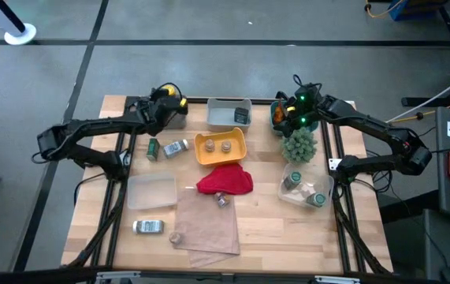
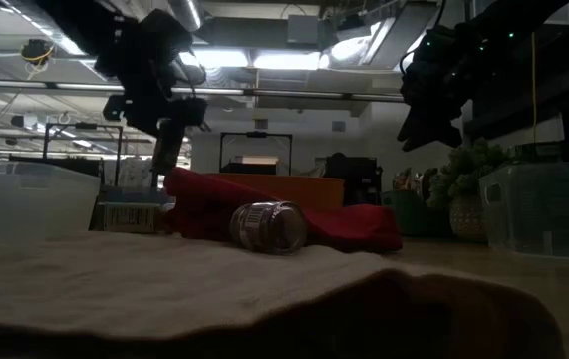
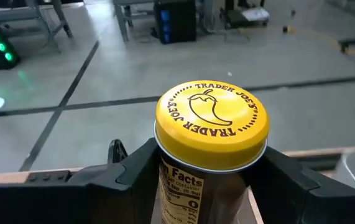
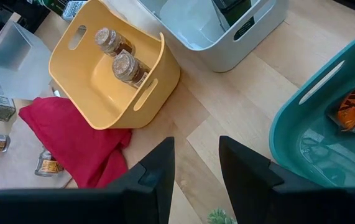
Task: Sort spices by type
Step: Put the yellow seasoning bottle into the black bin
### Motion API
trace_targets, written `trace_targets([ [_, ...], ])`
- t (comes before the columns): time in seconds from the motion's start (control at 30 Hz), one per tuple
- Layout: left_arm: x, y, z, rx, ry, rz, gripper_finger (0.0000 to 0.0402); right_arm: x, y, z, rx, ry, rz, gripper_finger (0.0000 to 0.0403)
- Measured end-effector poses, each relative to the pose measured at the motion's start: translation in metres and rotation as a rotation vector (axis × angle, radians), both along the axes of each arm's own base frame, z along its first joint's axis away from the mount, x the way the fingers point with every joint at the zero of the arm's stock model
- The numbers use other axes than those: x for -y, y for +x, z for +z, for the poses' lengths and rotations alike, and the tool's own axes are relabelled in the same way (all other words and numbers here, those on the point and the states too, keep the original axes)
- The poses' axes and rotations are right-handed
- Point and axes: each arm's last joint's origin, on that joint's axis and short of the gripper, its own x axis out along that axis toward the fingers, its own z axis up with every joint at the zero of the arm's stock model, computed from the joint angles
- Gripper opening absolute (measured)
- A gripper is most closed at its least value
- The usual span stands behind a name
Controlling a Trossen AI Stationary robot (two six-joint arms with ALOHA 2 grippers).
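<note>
My left gripper (image 1: 169, 96) is at the table's far left, shut on a brown bottle with a yellow cap (image 3: 211, 124). My right gripper (image 4: 196, 168) is open and empty, hovering at the far right beside a teal bin (image 4: 301, 134) that holds an orange foil sachet (image 4: 354, 109). Two tan-topped pots (image 4: 120, 56) lie in the yellow bin (image 1: 221, 147). A dark tin (image 1: 241, 116) sits in the grey bin (image 1: 228, 113). Green-lidded jars (image 1: 294, 181) lie in the clear bin (image 1: 307, 189). Loose jars (image 1: 176, 147) lie on the table's left part. My left gripper pinches the bottle's brown body just under the yellow cap (image 3: 183, 180), one finger (image 3: 133, 177) on each side. The bottle stands upright in the hold, cap up. Its lower end is hidden by the fingers.
A red cloth (image 1: 225, 181) lies mid-table with a small jar (image 1: 223, 199) at its near edge. A brown sheet (image 1: 205, 225) carries a small pot (image 1: 176, 237). An empty clear bin (image 1: 150, 192), a silver-capped jar (image 1: 147, 226) and a fuzzy green plant (image 1: 299, 146) also stand here.
</note>
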Motion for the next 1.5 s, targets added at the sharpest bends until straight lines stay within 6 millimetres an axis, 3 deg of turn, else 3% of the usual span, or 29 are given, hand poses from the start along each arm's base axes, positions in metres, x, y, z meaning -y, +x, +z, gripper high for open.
trace_targets([
  [0.23,-0.011,-0.019,-0.031,0.059,0.046,0.066,0.0198,0.000,0.000,0.000,0.001,-0.002,-0.001,0.0127],
  [0.53,-0.009,-0.043,-0.064,0.133,0.036,0.148,0.0198,0.000,0.000,0.000,0.002,-0.003,-0.001,0.0127],
  [0.93,-0.004,-0.055,-0.082,0.130,0.010,0.178,0.0198,0.001,0.001,0.001,0.007,-0.009,-0.001,0.0127],
  [1.5,-0.001,-0.058,-0.088,0.052,-0.039,0.179,0.0198,0.002,0.002,0.002,0.025,-0.025,-0.002,0.0127],
])
